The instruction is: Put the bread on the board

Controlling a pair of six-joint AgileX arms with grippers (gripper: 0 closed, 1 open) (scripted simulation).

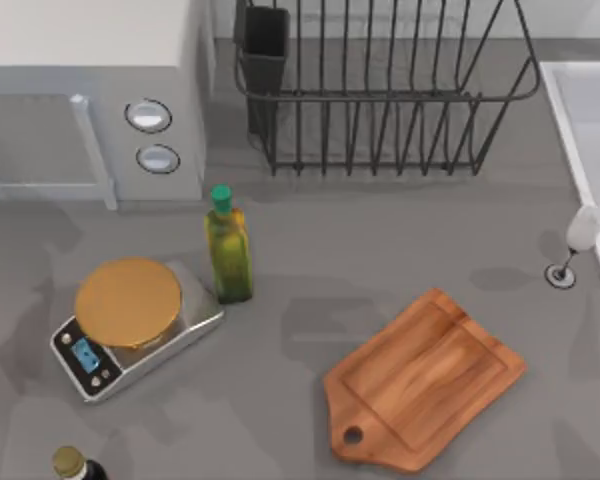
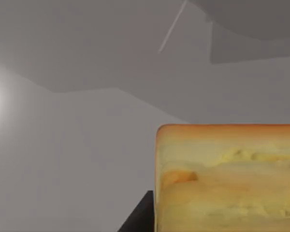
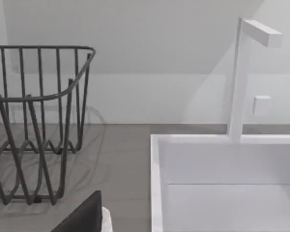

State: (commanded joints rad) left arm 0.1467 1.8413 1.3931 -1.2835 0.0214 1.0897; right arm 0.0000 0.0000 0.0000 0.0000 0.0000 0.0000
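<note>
The bread [image 2: 227, 179] looms close in the left wrist view, a golden-yellow block with pale layered sides and a browner top edge. It sits against a dark finger [image 2: 137, 217] of my left gripper, which is shut on it above a plain grey surface. The board [image 1: 425, 380], reddish-brown wood with a grooved border and a holed handle, lies bare at the table's front right in the top view. A dark edge of my right gripper [image 3: 82, 217] appears between the dish rack [image 3: 38, 125] and the sink [image 3: 222, 183].
A silver scale [image 1: 130, 320] with an orange-tan disc sits front left, with an olive oil bottle [image 1: 228, 250] beside it. A white appliance [image 1: 90, 90] and the wire dish rack [image 1: 380, 90] line the back. A wine glass [image 1: 578, 240] stands by the sink [image 1: 590, 130]. Another bottle [image 1: 75, 465] stands at the front edge.
</note>
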